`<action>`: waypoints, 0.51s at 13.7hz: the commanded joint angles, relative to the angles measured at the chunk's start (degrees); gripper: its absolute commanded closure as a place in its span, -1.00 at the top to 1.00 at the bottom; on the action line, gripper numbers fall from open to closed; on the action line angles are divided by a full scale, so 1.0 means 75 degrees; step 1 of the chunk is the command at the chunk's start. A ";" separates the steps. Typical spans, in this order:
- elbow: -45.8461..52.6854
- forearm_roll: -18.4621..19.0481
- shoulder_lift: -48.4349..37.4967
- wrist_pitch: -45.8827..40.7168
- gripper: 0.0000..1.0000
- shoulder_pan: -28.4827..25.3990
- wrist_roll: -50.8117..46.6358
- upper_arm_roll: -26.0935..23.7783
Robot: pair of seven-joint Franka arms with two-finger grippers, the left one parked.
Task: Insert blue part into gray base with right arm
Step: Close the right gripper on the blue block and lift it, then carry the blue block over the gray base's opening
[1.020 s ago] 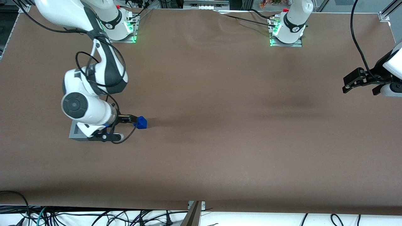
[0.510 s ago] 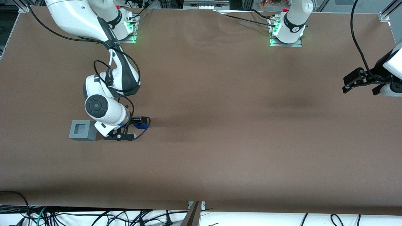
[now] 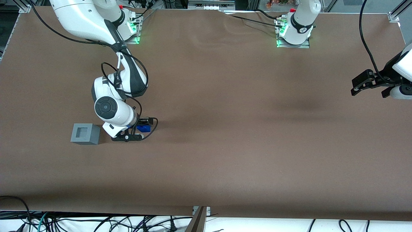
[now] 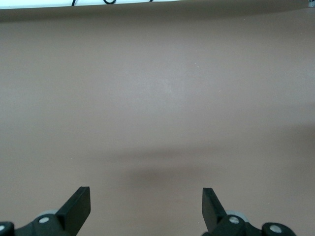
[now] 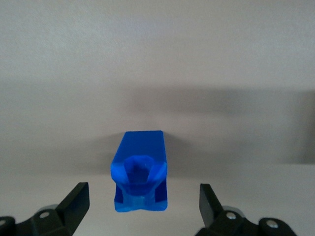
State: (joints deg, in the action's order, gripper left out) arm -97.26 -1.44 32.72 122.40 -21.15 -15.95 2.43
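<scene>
At this moment your right arm (image 3: 109, 67) held the tool (image 5: 142, 206) low over the blue part (image 5: 140, 169), with its two fingers (image 5: 76, 201) spread apart, one on each side of the part and not touching it. The blue part lay on the brown table (image 3: 225, 145), just beside the gray base (image 3: 84, 133) but clearly apart from it, on the side toward the parked arm's end of the table. In the front view the blue part (image 3: 143, 128) was partly hidden under the wrist. The base stood with its square recess facing up and nothing in it, so the insertion was not yet done. I judge that the part was light and stiff plastic, with smooth faces that could slip between the fingers. It had angled facets and a knob on one end, so you would do best to take it on the two flat, parallel side walls, near the middle of its length, and not on the slanted faces, where it could twist. A moderate closing force seemed enough, because the piece looked hard and not fragile.
</scene>
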 commanded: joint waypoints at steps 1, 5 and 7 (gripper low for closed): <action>-0.0109 -0.0102 0.0067 0.0133 0.97 -0.0062 -0.0076 0.0039; -0.0121 -0.0113 0.0149 0.0099 0.76 -0.0074 -0.0088 0.0039; -0.0121 -0.0113 0.0149 0.0052 0.31 -0.0074 -0.0088 0.0039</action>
State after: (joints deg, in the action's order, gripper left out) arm -97.58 -1.51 34.24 122.53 -21.18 -15.96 2.43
